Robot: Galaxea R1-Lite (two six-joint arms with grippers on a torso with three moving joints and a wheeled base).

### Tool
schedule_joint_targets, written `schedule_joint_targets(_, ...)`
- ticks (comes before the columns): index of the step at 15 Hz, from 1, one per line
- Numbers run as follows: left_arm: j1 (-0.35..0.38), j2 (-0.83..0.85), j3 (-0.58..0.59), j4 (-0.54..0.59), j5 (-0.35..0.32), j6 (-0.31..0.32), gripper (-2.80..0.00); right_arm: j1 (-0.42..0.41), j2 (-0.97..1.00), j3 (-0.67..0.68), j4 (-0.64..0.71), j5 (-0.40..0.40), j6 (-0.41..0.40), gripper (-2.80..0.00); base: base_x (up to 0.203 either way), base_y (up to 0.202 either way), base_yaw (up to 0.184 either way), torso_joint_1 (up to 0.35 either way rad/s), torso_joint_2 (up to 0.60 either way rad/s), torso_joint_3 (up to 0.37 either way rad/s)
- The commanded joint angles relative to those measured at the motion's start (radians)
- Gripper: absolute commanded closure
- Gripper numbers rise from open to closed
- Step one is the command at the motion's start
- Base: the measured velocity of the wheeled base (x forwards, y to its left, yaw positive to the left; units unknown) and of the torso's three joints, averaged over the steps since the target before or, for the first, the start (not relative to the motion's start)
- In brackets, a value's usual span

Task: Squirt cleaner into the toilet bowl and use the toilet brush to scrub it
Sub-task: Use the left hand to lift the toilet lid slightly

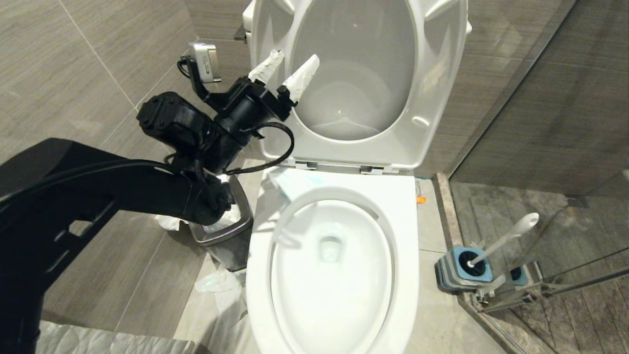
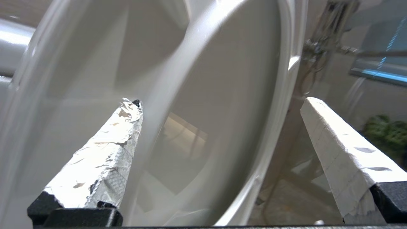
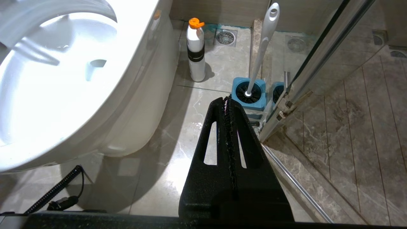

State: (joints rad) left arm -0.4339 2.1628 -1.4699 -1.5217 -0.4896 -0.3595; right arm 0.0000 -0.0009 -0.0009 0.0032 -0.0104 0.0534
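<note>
Head view — glossy white oval toilet bowl (image 1: 255,295), bristly-headed toilet brush (image 1: 506,238).

The left arm (image 1: 98,191) is matt black, a broad smooth forearm shell giving way to a knobbly wrist housing with small screws; a black cable (image 1: 275,147) loops loosely off the wrist, and a small silver camera box (image 1: 206,63) rides on a black bracket. The left gripper (image 1: 287,73) ends in two tapered fingers (image 2: 105,165) wrapped in worn, fraying white tape; the right gripper (image 3: 226,99) is bare textured black plastic, wedge-shaped with long slots, a coiled black cable (image 3: 54,192) beside it.
</note>
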Motion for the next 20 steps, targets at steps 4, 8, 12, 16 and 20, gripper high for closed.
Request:
schedule_joint_targets(4, 0.02, 0.092, -0.046, -0.008, -0.004, 0.028, -2.8, 0.0, 0.001, -0.001, 0.0, 0.0, 0.0, 0.0, 0.0, 0.0, 0.0, 0.0, 0.0, 0.0)
schedule_joint_targets(8, 0.026, 0.138, -0.059, -0.008, -0.004, 0.065, -2.8, 0.0, 0.001, -0.001, 0.0, 0.0, 0.0, 0.0, 0.0, 0.0, 0.0, 0.0, 0.0, 0.0)
schedule_joint_targets(12, 0.054, 0.19, -0.112, -0.008, -0.004, 0.085, -2.8, 0.0, 0.001, 0.001, 0.0, 0.0, 0.0, 0.0, 0.0, 0.0, 0.0, 0.0, 0.0, 0.0)
schedule_joint_targets(16, 0.069, 0.235, -0.125, -0.008, -0.004, 0.109, -2.8, 0.0, 0.001, -0.001, 0.0, 0.0, 0.0, 0.0, 0.0, 0.0, 0.0, 0.0, 0.0, 0.0)
schedule_joint_targets(20, 0.073, 0.223, -0.125, -0.008, -0.004, 0.117, -2.8, 0.0, 0.001, 0.001, 0.0, 0.0, 0.0, 0.0, 0.0, 0.0, 0.0, 0.0, 0.0, 0.0)
